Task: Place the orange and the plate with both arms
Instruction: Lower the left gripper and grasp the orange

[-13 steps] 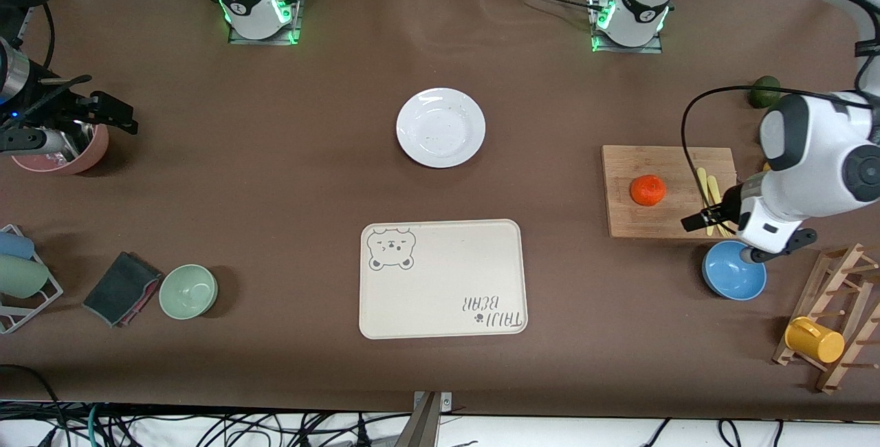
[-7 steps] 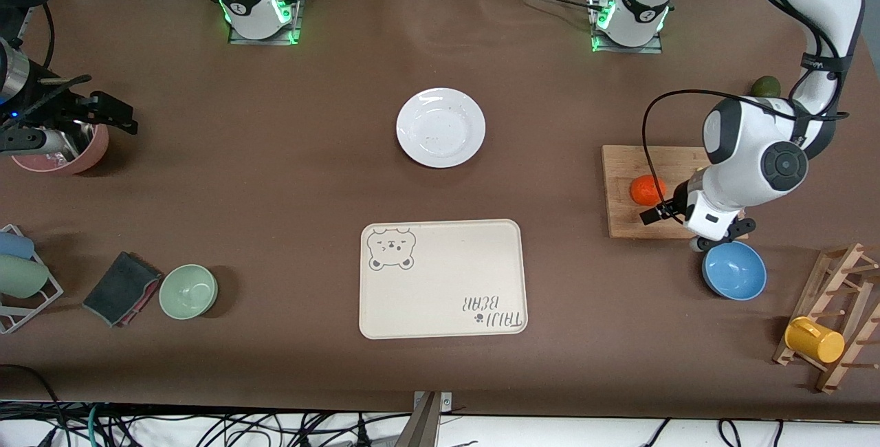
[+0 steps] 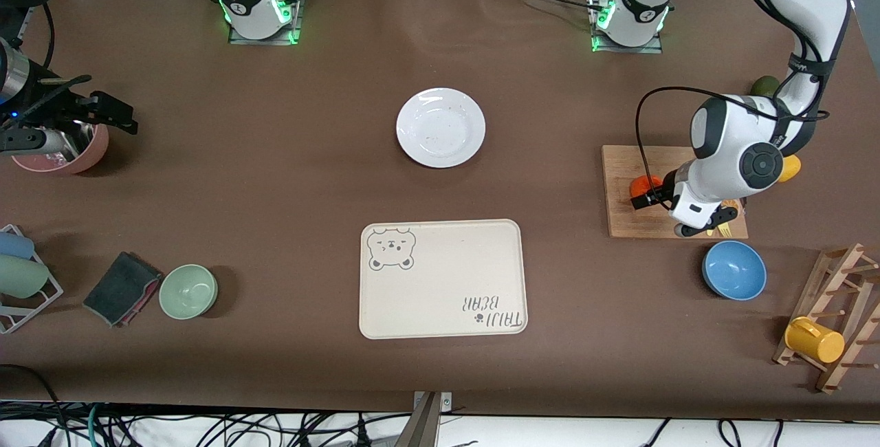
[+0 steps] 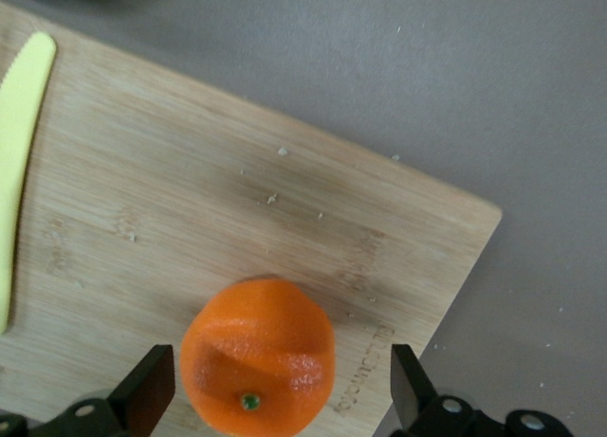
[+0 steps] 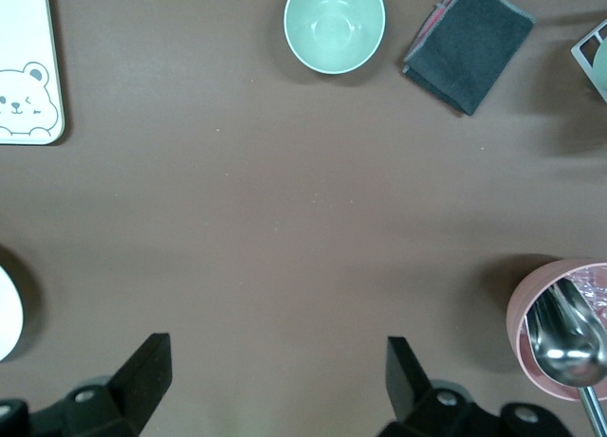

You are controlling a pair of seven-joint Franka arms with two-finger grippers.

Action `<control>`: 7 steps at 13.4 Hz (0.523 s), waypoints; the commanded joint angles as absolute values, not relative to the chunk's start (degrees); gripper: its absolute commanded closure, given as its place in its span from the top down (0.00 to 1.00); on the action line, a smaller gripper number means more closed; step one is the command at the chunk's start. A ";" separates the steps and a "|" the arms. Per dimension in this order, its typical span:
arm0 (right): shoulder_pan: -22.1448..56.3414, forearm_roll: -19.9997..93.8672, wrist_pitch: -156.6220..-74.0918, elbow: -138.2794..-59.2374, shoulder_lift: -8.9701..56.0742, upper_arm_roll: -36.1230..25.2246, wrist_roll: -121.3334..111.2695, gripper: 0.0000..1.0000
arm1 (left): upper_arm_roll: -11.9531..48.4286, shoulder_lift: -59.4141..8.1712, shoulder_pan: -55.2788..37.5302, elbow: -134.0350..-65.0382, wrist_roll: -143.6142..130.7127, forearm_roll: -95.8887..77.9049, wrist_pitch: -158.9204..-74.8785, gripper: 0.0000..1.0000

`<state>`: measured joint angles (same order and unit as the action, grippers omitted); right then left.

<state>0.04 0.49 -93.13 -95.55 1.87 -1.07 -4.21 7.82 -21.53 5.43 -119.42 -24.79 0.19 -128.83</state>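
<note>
The orange (image 3: pixel 643 183) sits on a wooden cutting board (image 3: pixel 622 220) toward the left arm's end of the table, partly hidden by the left arm. My left gripper (image 3: pixel 652 194) is open just over it. In the left wrist view the orange (image 4: pixel 258 356) lies between the two black fingers (image 4: pixel 147 390), which stand apart from it. The white plate (image 3: pixel 441 127) lies bare at the table's middle, farther from the front camera than the bear tray (image 3: pixel 442 278). My right gripper (image 3: pixel 110 111) waits open and empty (image 5: pixel 275 380) beside a pink bowl (image 3: pixel 65 148).
A yellow knife (image 4: pixel 24 124) lies on the board. A lemon (image 3: pixel 789 166), a dark green fruit (image 3: pixel 763 86), a blue bowl (image 3: pixel 733 269) and a wooden rack with a yellow mug (image 3: pixel 815 339) stand round it. A green bowl (image 3: pixel 188 291) and a dark cloth (image 3: pixel 122 287) lie toward the right arm's end.
My left arm has swung from over the blue bowl to over the cutting board and come down round the orange. The right arm has not moved.
</note>
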 commanded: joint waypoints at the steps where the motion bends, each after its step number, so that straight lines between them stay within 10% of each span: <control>1: -0.35 1.49 -92.55 -95.19 1.76 -1.05 -4.48 1.00 | 8.00 -20.56 5.01 -122.25 -24.52 1.85 -129.46 1.00; 7: -0.35 1.49 -92.55 -95.19 1.76 -1.05 -4.48 1.00 | 7.91 -23.37 4.48 -121.46 -24.52 5.79 -129.64 1.00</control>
<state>0.04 0.49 -93.13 -95.55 1.87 -1.08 -4.21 8.05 -22.58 4.68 -121.72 -24.61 3.12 -129.05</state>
